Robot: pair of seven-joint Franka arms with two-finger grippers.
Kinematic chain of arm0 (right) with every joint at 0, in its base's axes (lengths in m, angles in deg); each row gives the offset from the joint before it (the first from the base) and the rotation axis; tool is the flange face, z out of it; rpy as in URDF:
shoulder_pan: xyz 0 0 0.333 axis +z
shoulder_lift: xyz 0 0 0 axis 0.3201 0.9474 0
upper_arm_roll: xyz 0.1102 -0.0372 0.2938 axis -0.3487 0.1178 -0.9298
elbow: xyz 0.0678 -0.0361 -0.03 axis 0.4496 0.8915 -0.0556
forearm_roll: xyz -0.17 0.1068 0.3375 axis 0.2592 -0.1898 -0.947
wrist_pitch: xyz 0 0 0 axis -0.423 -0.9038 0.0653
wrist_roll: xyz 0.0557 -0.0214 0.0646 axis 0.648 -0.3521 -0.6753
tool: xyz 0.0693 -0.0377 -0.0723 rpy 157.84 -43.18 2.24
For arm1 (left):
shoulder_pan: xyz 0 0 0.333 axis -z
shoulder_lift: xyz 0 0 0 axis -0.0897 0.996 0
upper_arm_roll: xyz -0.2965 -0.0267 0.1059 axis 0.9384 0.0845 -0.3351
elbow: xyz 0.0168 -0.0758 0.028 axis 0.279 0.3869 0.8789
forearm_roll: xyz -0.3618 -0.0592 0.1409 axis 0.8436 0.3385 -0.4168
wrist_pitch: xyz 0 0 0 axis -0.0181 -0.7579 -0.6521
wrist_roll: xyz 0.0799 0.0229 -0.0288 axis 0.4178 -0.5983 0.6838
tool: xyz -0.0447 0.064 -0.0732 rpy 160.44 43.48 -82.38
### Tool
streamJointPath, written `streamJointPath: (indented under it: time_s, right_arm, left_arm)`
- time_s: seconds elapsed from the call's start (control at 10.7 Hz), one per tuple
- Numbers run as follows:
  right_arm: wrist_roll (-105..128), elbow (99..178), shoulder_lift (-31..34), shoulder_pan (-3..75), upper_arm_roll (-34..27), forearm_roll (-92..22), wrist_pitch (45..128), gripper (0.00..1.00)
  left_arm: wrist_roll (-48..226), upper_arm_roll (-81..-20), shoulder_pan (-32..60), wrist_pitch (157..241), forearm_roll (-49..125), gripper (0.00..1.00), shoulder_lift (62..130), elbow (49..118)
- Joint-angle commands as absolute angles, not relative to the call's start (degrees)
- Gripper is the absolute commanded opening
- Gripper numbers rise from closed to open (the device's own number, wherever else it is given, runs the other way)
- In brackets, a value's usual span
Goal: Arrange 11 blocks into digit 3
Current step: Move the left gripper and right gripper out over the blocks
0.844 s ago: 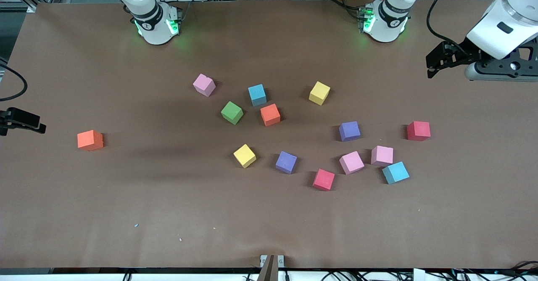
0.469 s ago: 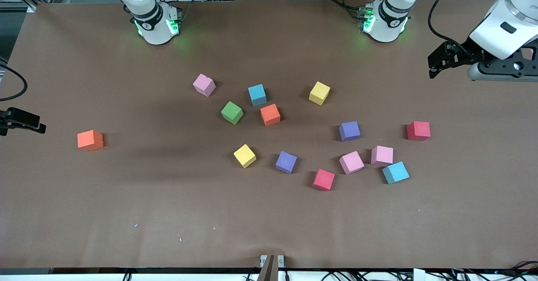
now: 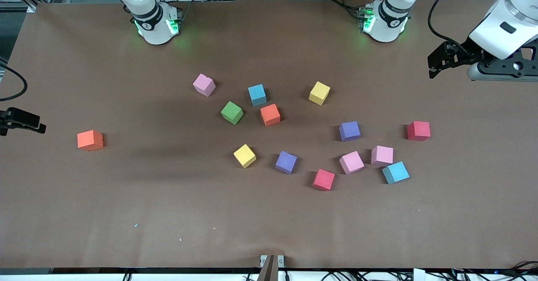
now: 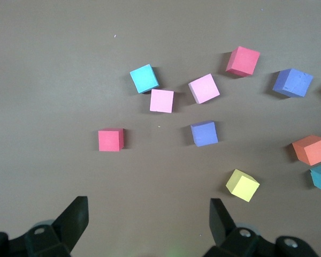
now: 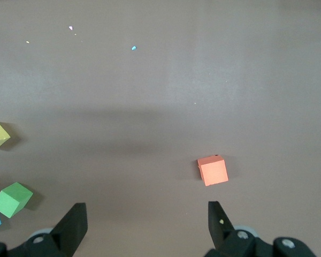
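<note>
While both arms wait raised at the table ends, the blocks [image 3: 269, 115] lie scattered and unarranged on the brown table [image 3: 168, 213], mostly from frame centre to centre-right of the front view. One orange block [image 3: 90, 140] sits alone at centre-left. The left gripper [image 3: 437, 60], upper right of the frame, hangs over bare table with fingers apart, holding nothing. The right gripper [image 5: 144, 222], at the centre-left edge, also has fingers apart and empty.
</note>
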State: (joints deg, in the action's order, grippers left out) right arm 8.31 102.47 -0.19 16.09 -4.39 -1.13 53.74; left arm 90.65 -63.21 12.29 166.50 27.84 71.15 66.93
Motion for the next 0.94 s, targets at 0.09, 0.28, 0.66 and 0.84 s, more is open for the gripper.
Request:
streamJointPath:
  time_s: [0.09, 0.28, 0.66, 0.84]
  right_arm:
    - [8.38, 103.13, -1.03, 15.59, -5.09, -0.34, 53.58, 1.00]
    - [8.38, 103.13, -1.03, 15.59, -5.09, -0.26, 53.58, 1.00]
    - [8.73, 103.13, -1.03, 16.64, -5.44, -1.04, 53.67, 1.00]
    - [8.82, 103.39, -0.51, 20.84, -5.44, -1.31, 53.58, 1.00]
  left_arm:
    - [89.90, -63.17, 12.00, 165.73, 29.03, 1.00, 71.74, 66.42]
    - [90.17, -63.17, 12.35, 165.73, 29.11, 1.00, 73.40, 66.69]
    - [93.93, -63.17, 12.18, 168.53, 31.22, 1.00, 74.29, 71.68]
    - [98.23, -61.25, 12.18, 172.31, 31.75, 1.00, 74.20, 75.37]
